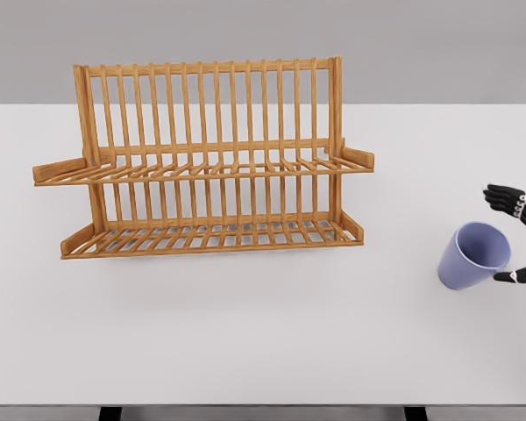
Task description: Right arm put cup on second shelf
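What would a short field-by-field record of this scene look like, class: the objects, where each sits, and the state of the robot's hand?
rack: wooden two-tier slatted dish rack, upright on the white table, left of centre
shelves: both tiers hold nothing
cup: lavender plastic cup, upright with its mouth facing up, at the table's right edge
right hand: black-and-white right hand, fingers spread around the cup; grasp unclear
left arm: out of view

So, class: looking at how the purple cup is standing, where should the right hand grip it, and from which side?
Grip the purple cup around its side wall, coming from the right. It appears upright, its open mouth facing up; the right hand's fingers are spread either side. Probably one finger line on each side of the cup.
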